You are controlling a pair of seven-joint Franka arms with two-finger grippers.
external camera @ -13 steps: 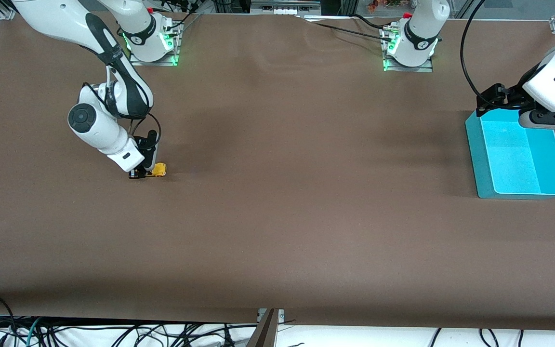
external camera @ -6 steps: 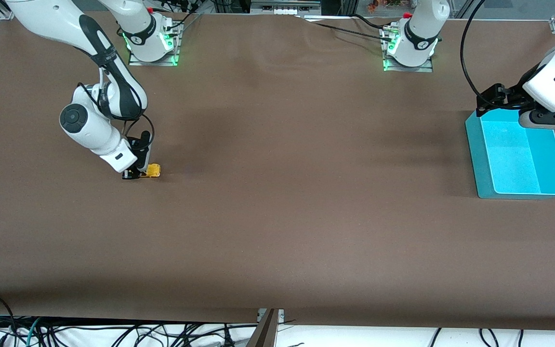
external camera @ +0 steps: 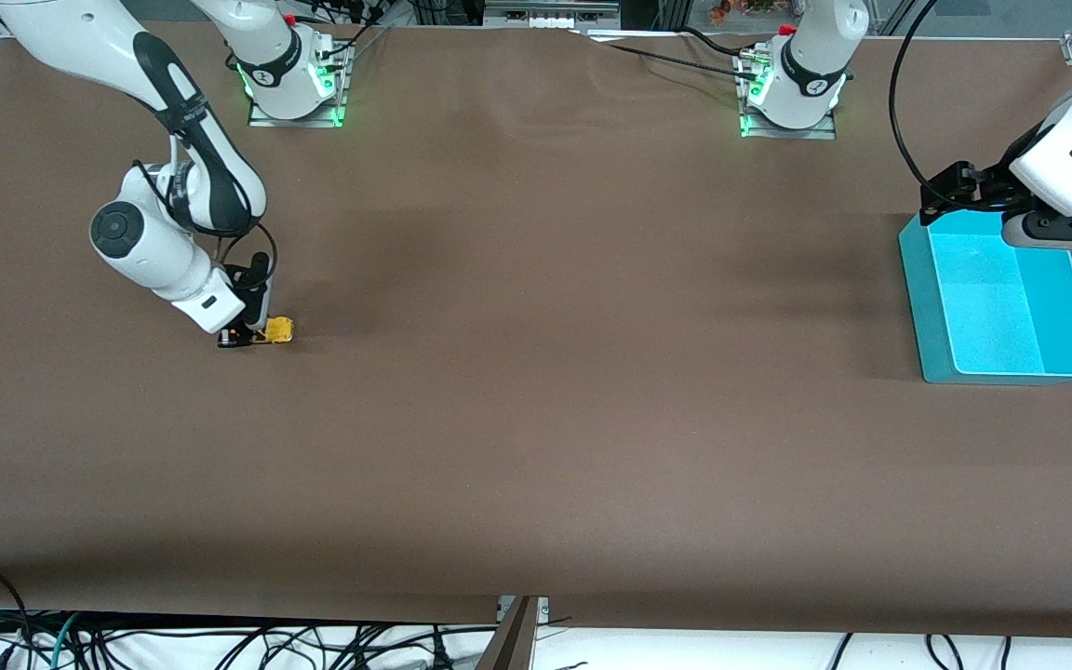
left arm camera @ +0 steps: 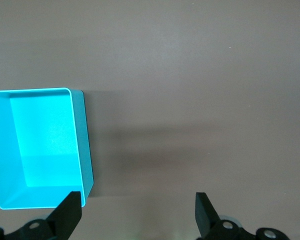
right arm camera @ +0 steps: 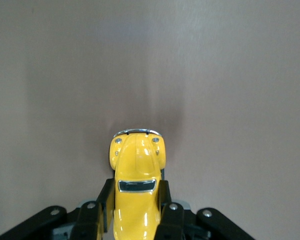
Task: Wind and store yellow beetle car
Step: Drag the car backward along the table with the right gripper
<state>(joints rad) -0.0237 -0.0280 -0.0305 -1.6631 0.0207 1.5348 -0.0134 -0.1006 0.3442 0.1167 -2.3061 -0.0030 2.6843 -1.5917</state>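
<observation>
Brown worktop [external camera: 536, 419] w/ two things on it: yellow toy car [external camera: 277, 330] toward right arm's end, wheels down on the cloth; open blue bin [external camera: 913, 279] at left arm's end, well apart.

Yellow beetle car [external camera: 277, 330]: tiny toy, glossy bright yellow, rounded beetle body. Right wrist view shows its domed hood [right arm camera: 136, 155], a dark windshield with a chrome surround, a chrome bumper at the nose and two small round headlights. Sits upright, low on the brown desk [external camera: 555, 419] toward the right arm's end. Right hand [external camera: 252, 335] is clamped on its sides; the nose sticks out past the fingers [right arm camera: 171, 212].
</observation>
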